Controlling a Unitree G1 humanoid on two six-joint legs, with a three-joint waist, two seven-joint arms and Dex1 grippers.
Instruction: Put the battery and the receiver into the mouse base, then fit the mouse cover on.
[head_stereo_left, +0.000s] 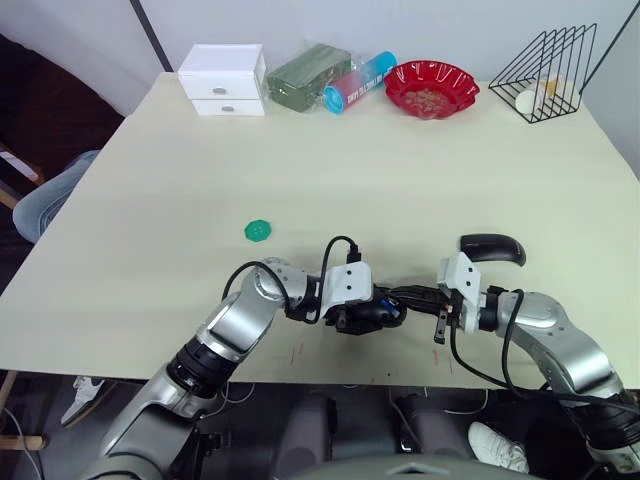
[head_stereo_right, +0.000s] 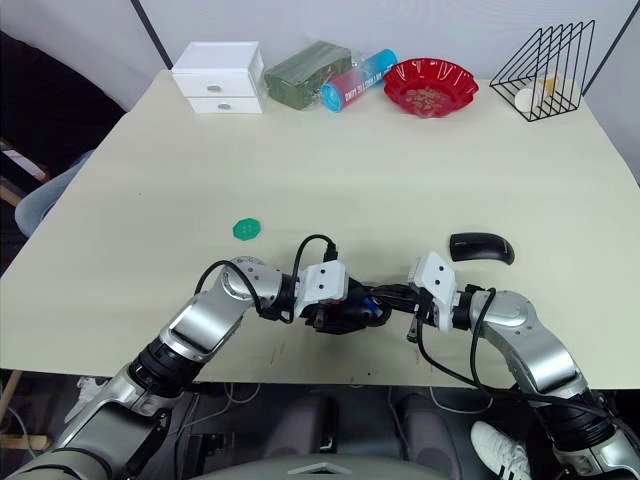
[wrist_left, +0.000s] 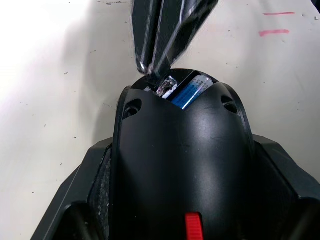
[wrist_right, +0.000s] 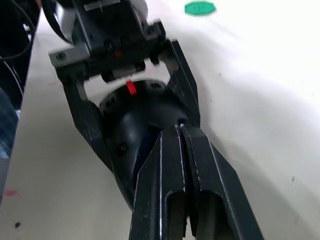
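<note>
The left hand (head_stereo_right: 345, 312) grips the mouse base (wrist_left: 177, 165) between its two fingers, holding it just above the near edge of the surface (head_stereo_left: 400, 170). A red tab and a blue part show inside the base, with a small clear-and-silver piece at its open end. The right hand (wrist_right: 180, 131) has its fingers pressed together, tips poked into that open end of the mouse base; whether they pinch anything there cannot be told. The mouse cover (head_stereo_left: 492, 248) lies on the surface just beyond the right hand, apart from it. A green round cap (head_stereo_left: 258, 231) sits well to the left. Along the far edge stand a white drawer box (head_stereo_left: 223, 79), a green packet (head_stereo_left: 306, 76), a blue-capped tube (head_stereo_left: 358, 82), a red bowl (head_stereo_left: 432, 88) and a black wire rack (head_stereo_left: 548, 73). A grey wall rises behind
</note>
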